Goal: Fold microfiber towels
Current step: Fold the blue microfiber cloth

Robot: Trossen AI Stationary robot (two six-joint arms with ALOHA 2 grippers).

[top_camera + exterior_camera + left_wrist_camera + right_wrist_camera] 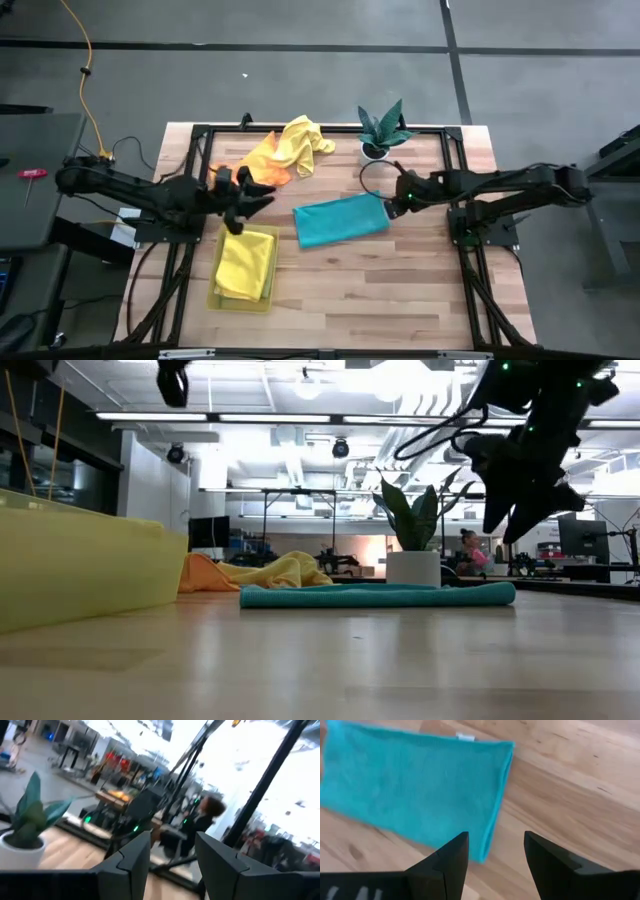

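We see one folded yellow towel [246,262] in the tray [214,296], the teal towel [340,220] folded flat; orange towel [262,165] and another yellow towel [300,142] remain crumpled. Both the left gripper [240,205] and right gripper [495,851] hang open, empty.

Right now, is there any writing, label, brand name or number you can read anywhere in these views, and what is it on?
No text can be read in any view.
The teal towel has a small white tag at one edge; nothing on it is legible.
Signs in the room behind the table are too blurred to read.
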